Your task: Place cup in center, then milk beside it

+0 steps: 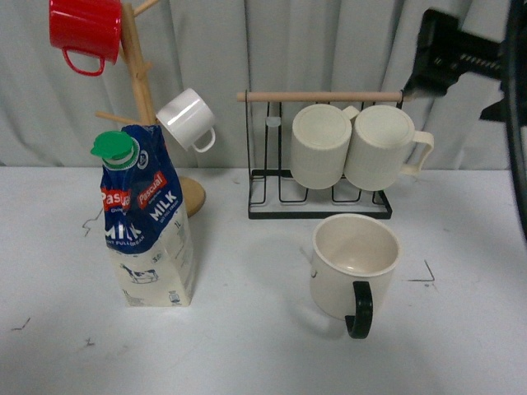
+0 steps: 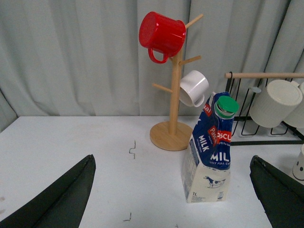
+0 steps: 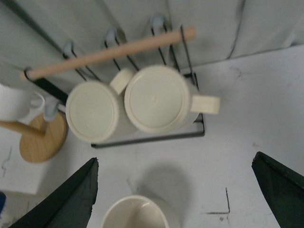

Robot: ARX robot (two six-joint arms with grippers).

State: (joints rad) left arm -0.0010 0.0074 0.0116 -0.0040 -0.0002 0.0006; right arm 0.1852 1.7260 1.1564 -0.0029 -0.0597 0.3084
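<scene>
Wide cream mug with dark handle (image 1: 354, 262) stands upright on the white table (image 1: 247, 346), handle at 6 o'clock. Tall blue-and-cream milk carton with green cap (image 1: 148, 222) stands at its 9 o'clock, well apart. Fingers of my left gripper (image 2: 172, 164) and right gripper (image 3: 175, 161) are spread apart.

The right arm (image 1: 461, 58) hangs raised above the bench's far right corner; right gripper (image 3: 175, 159) and left gripper (image 2: 172, 159) both gape wide.

The cup (image 1: 350, 276) is cream with a black handle. The milk (image 1: 152, 239) is blue with a red label, white lettering, a cream cow-printed base and a green cap. The tabletop (image 1: 247, 337) is white.
</scene>
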